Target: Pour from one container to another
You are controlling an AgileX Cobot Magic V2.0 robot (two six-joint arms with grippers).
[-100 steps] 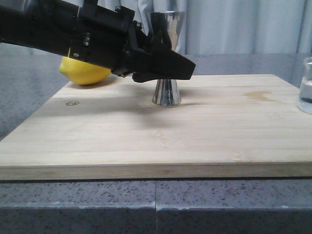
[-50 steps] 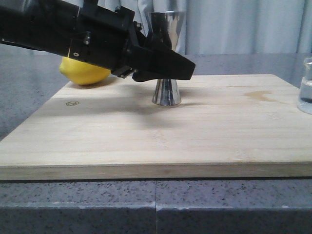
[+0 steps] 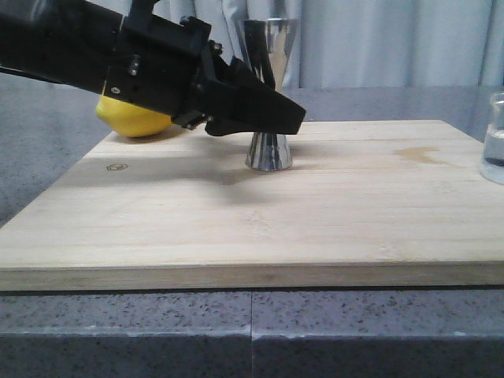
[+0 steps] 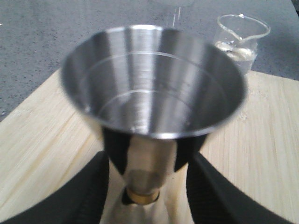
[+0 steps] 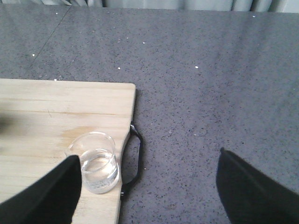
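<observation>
From my remote station, left to right: a yellow lemon sits at the far left corner of the wooden cutting board, half hidden behind my left gripper, whose black fingers stand spread on either side of the steel jigger's narrow waist. In the left wrist view a gap shows between each finger and the gold band, so I judge the claw parted, bracketing the jigger without clamping it. The jigger stands upright near the middle of the board's far half, its upper cup empty as far as I can see. At the board's right edge waits the small glass beaker, upright, a little clear liquid in it. My right gripper hangs above that corner, fingers wide apart and holding nothing.

The beaker looks light, smooth and breakable; I would take it around its straight wall below the lip, gently. The polished jigger looks stiff, slick and top-heavy, so the waist is the steadying hold.
</observation>
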